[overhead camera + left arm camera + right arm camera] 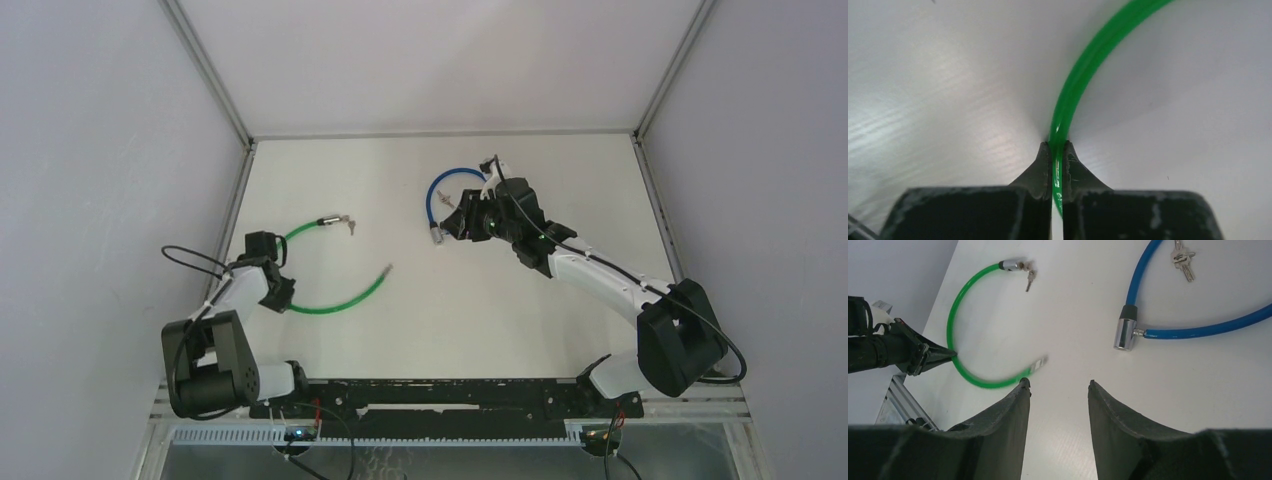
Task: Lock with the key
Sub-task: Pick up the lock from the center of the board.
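Observation:
A green cable lock (345,299) lies in an open arc on the left of the table. Its silver lock head (1010,264) has a key (1029,280) in it, and its free metal end (1040,361) lies apart from the head. My left gripper (1057,150) is shut on the green cable (1083,65) near the arc's low left bend, also seen in the top view (287,302). My right gripper (1058,384) hangs open with nothing between its fingers, above the table between the two locks.
A blue cable lock (1198,330) lies at the back right, its pin pushed into a silver cylinder (1124,332). A bunch of keys (1184,262) lies inside its loop. White walls and metal frame posts (205,65) surround the table.

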Motion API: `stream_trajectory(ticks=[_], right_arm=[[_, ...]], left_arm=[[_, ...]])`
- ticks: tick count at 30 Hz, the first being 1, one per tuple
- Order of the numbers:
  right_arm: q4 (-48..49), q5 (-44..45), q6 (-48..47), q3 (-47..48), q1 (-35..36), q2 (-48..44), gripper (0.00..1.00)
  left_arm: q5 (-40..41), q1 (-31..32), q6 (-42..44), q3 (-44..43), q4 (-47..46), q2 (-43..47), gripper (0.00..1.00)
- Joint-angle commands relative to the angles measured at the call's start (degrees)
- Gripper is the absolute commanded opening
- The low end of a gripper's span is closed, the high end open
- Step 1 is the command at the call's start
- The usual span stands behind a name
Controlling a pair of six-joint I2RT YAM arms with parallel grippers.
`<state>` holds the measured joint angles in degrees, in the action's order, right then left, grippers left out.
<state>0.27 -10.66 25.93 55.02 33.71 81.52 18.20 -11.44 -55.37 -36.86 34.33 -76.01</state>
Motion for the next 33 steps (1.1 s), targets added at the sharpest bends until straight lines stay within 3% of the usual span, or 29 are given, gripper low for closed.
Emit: stream_trajectory(ticks=[1, 3, 8, 15, 20, 27, 33], right_arm=[[-1.2, 4.6, 5.9, 0.3, 0.4, -2.0, 0.52], [-9.5, 10.4, 14.6, 2.2, 1.6, -1.4, 0.52], [-16.6, 6.3, 32.6, 2.6, 6.0, 1.0, 0.59], [-1.3, -7.1, 45.5, 2.6, 13.7, 11.5, 0.67], [6.7, -6.9, 51.2, 2.7, 16.0, 17.2, 0.86], [15.2, -6.0, 58.4, 3.0, 16.9, 24.7, 0.84], [19.1, -1.1, 61.3, 5.6, 17.5, 30.2, 0.74]], left_arm=[[-9.5, 0.0, -4.1, 4.5, -1.6, 7.9, 0.0], [-11.4, 0.7, -7.2, 6.3, -0.6, 13.2, 0.0], [-14.0, 3.1, -16.9, 11.0, 1.4, 25.6, 0.0], [-17.7, 4.1, -20.9, 13.5, 3.2, 34.1, 0.0], [-19.6, 4.1, -20.9, 13.6, 4.4, 36.2, 0.0], [-21.3, 4.1, -20.1, 13.0, 6.3, 38.2, 0.0], [-20.7, 3.4, -20.0, 11.8, 8.1, 41.2, 0.0]])
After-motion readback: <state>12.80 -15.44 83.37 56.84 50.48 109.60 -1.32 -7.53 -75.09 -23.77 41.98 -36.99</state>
